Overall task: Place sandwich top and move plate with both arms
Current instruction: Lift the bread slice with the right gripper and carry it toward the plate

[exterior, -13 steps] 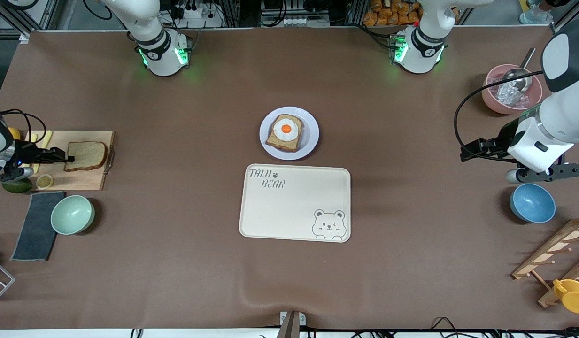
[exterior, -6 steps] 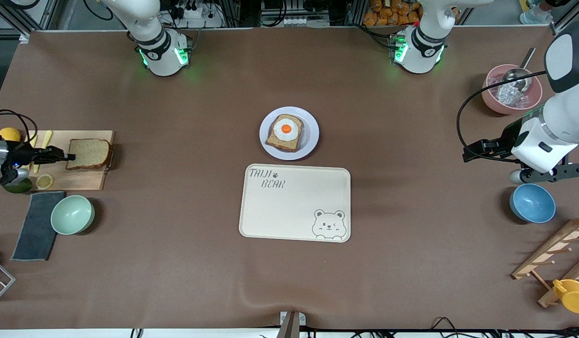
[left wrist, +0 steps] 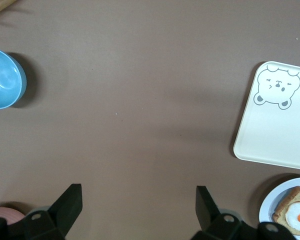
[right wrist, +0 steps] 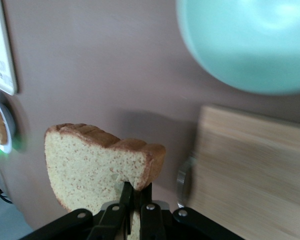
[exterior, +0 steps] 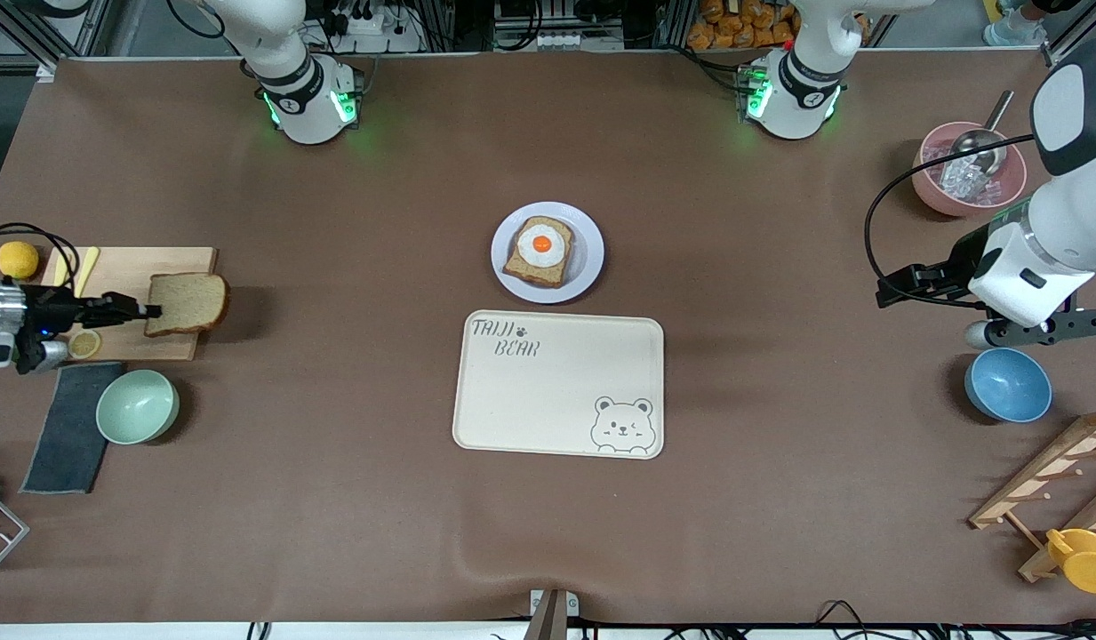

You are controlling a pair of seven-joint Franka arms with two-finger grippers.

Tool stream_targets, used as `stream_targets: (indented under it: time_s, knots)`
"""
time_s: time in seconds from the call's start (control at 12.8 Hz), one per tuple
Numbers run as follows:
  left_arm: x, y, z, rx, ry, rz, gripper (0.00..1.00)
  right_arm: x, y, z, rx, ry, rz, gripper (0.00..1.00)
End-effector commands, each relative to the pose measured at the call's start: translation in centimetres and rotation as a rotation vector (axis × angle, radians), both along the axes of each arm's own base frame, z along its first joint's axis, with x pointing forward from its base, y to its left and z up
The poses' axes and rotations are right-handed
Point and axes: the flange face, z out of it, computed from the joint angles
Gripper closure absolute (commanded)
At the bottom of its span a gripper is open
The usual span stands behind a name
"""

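Pinching the sandwich top point(exterior: 188, 302) by its edge, right end effector point(exterior: 148, 310) clamped, over the cutting board point(exterior: 130, 267) — plate point(exterior: 588, 258) well apart. Left end effector point(left wrist: 139, 202) waiting agape above bare table.

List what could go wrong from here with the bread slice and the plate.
1. The right gripper pinches the sandwich top only at one edge above the cutting board; carried to the plate, it may sag or slip out.
2. The egg toast lies askew on the plate, so the top could land misaligned.
3. The left gripper waits open, away from the plate.
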Motion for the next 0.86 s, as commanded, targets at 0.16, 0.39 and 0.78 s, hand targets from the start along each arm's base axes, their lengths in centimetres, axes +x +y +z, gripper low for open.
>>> stream_targets:
  time_s: [0.16, 0.39, 0.78]
  knots:
    - [-0.3, 0.1, 0.5, -0.016, -0.009, -0.005, 0.0, 3.9, 10.4, 3.8, 0.006, 0.013, 0.005, 1.0]
    - [-0.1, 0.1, 0.3, -0.014, -0.006, -0.005, 0.0, 5.3, 16.7, 5.0, 0.008, 0.024, 0.029, 1.0]
    - [0.0, 0.1, -0.1, -0.015, -0.001, -0.005, 0.0, 6.2, 26.9, 6.2, -0.057, 0.05, 0.028, 1.0]
